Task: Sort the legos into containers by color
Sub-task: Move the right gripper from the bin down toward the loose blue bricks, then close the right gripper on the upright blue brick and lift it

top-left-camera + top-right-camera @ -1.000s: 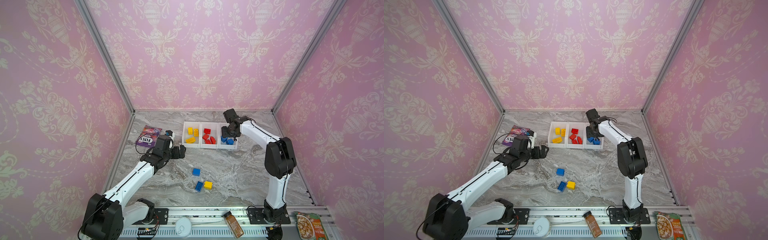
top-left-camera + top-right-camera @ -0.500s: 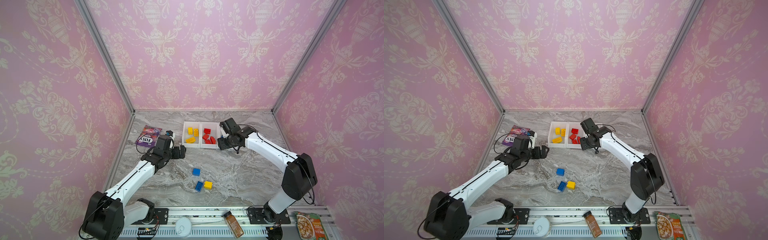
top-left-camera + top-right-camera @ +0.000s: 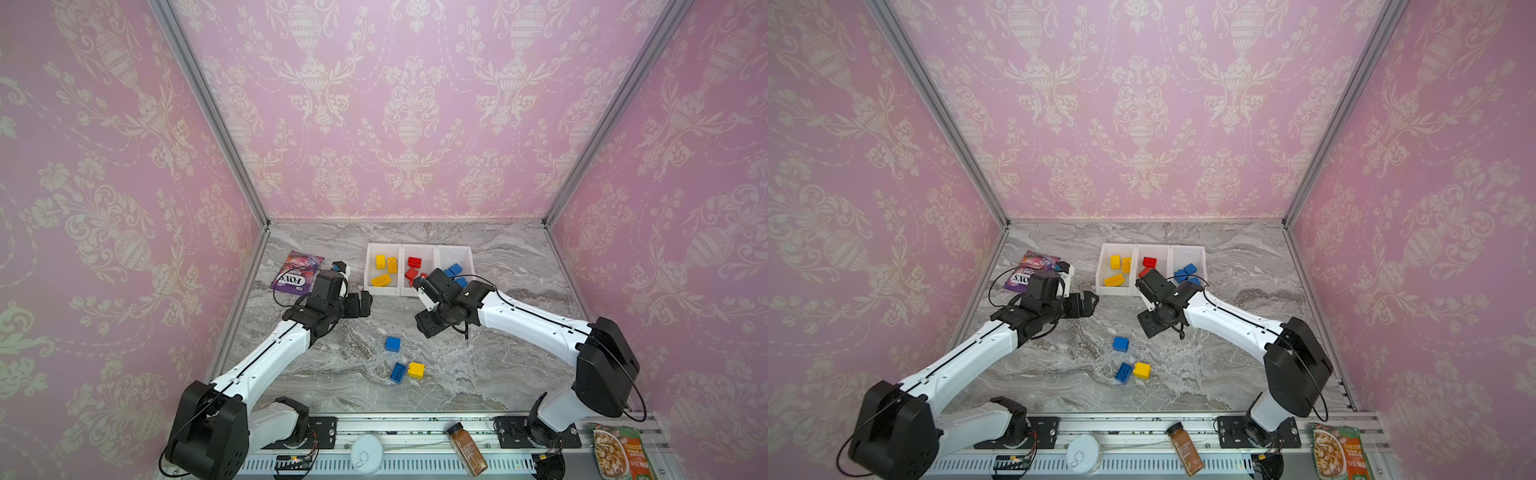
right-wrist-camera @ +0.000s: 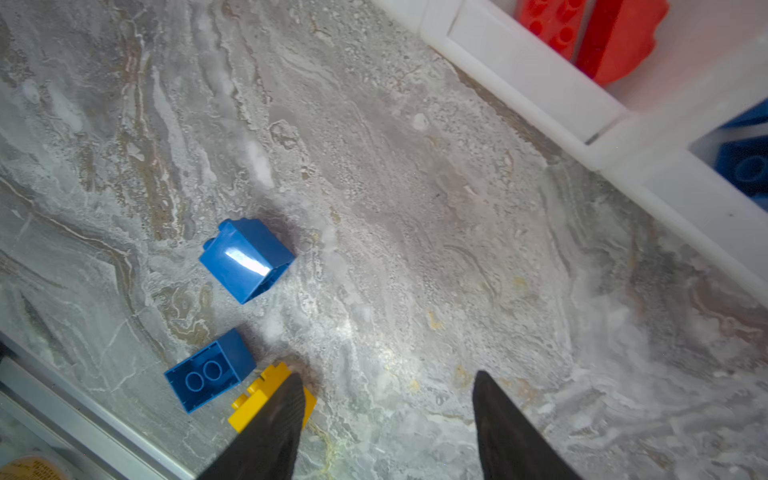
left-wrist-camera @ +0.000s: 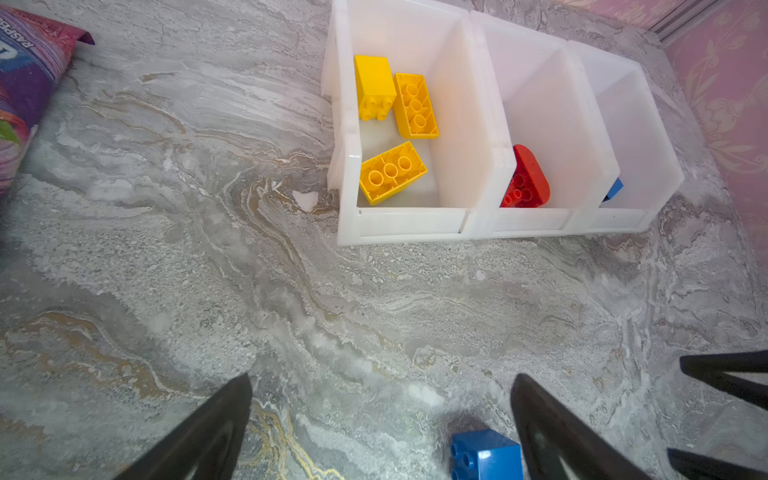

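Left pincer: spread wide, empty, above the counter. Right pincer: spread, empty. Three legos, two blue and one yellow, lie loose at 6 o'clock of the containers, between both pincers. The containers hold yellow, red and blue bricks separately.

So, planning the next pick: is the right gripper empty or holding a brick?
Empty: the right gripper is open, with only bare tabletop showing between its jaws.

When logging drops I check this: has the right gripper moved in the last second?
Yes: the right gripper came off the containers toward the blue brick.
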Motion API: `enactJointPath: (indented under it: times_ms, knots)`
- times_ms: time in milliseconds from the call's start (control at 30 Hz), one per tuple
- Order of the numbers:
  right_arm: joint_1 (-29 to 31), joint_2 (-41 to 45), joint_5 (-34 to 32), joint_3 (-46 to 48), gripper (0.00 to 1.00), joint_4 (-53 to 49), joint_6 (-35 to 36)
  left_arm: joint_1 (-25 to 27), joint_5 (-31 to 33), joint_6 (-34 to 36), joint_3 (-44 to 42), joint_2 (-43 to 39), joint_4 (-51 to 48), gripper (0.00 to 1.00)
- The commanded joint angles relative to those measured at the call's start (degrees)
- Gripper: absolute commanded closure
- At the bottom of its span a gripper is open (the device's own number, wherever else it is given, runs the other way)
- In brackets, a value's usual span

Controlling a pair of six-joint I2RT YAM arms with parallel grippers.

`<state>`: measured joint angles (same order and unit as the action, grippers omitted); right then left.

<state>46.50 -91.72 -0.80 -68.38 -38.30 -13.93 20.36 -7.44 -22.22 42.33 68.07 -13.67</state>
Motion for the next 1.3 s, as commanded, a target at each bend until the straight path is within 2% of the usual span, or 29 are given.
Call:
enactJointPath:
  times_ms: [0,433,800,1067,1267]
  knots:
    - [2.9,-2.8,0.3,-0.2,0.35,2.5,-2.0,-0.5,-0.3,-0.9,-1.7,-0.6,0.3,0.01]
    - [11.2,-13.0,-0.3,-6.3,0.35,4.9,6.8,-3.6,0.2,-0.9,-4.2,-3.8,-1.8,0.01]
    - [11.9,-20.5,-3.7,-11.5,0.35,3.9,11.7,-5.2,-0.9,-1.1,-5.0,-5.2,-2.0,0.01]
    - [11.8,-21.8,-6.2,-12.1,0.35,4.2,13.7,-5.7,-1.2,-1.0,-4.8,-5.4,-2.1,0.01]
    - [11.8,-22.2,-6.1,-11.3,0.42,5.3,13.7,-5.8,-1.4,-1.2,-4.5,-5.0,-1.8,0.01]
